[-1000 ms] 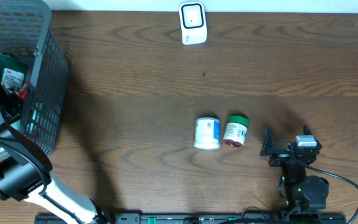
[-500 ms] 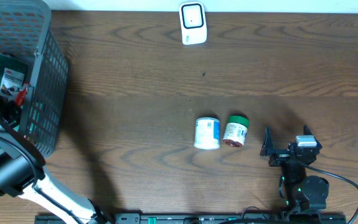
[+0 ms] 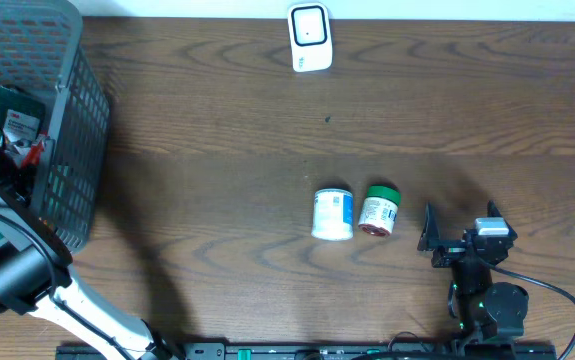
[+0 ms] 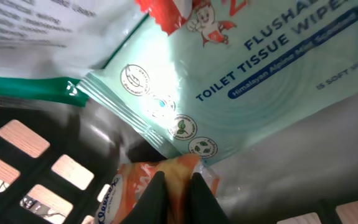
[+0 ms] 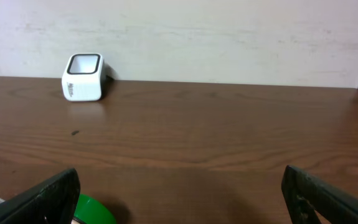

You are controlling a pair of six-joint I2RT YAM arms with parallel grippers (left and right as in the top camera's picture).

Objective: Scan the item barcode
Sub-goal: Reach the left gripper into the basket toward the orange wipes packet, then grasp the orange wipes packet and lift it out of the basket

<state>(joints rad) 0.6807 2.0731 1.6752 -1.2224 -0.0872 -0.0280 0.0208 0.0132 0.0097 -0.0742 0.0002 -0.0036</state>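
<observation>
Orange and crinkled, a small packet (image 4: pixel 182 167) lies low in the grey mesh basket (image 3: pixel 72 130). The left fingers (image 4: pixel 159 194) are pinched together on its upper edge, one dark finger on each side with only the wrapper between them. Just above the packet, and partly lying over it, is a pale green pack of toilet tissue wipes (image 4: pixel 259 87). A white packet with a green stripe (image 4: pixel 35 37) sits further left in that wrist view. Brown wood shows in small squares through the basket's black grid.

From overhead, the basket stands at the left end of the table (image 3: pixel 217 120) with the left arm reaching down into it. The orange packet cannot be picked out from up there.

A white scanner (image 3: pixel 309 38) stands at the far edge of the table, about midway along and well apart from the basket. Two jars lie on their sides nearer the front: a white jar (image 3: pixel 333 214) with a blue label and, just to its right, a green-lidded jar (image 3: pixel 378 210). Whether the two touch cannot be told.

The right fingers (image 5: pixel 45 200) are spread wide apart with nothing between them. They sit well above the table just right of the green-lidded jar, pointing toward the far edge. In the right wrist view the scanner appears far off to the left, and a bit of green lid shows at the bottom left.
</observation>
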